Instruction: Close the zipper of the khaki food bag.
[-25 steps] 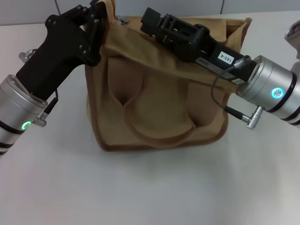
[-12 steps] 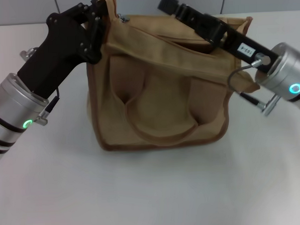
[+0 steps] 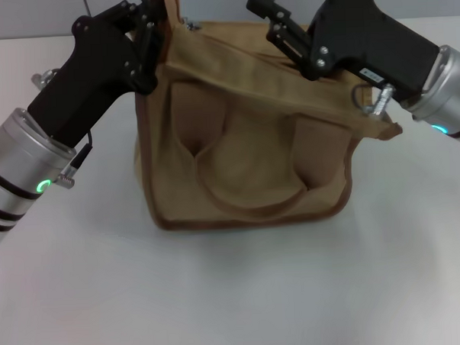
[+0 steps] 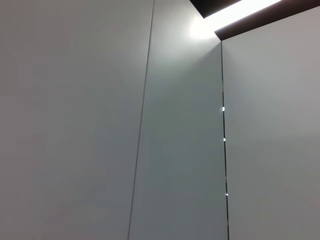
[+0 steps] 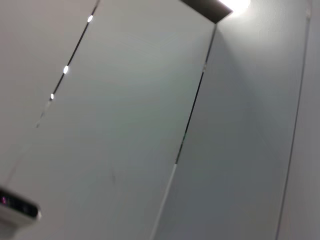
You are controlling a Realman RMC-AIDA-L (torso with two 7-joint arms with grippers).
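Head view, bag (image 3: pixel 243 134): tan canvas, standing mid-table; soft, so likely to sag when tugged.
Left gripper (image 3: pixel 149 23): pinching the bag's left top corner.
Right gripper (image 3: pixel 273 14): above the top panel; grip unclear.
Zipper: pull hidden; best gripped there.
Wrist views: only wall panels.
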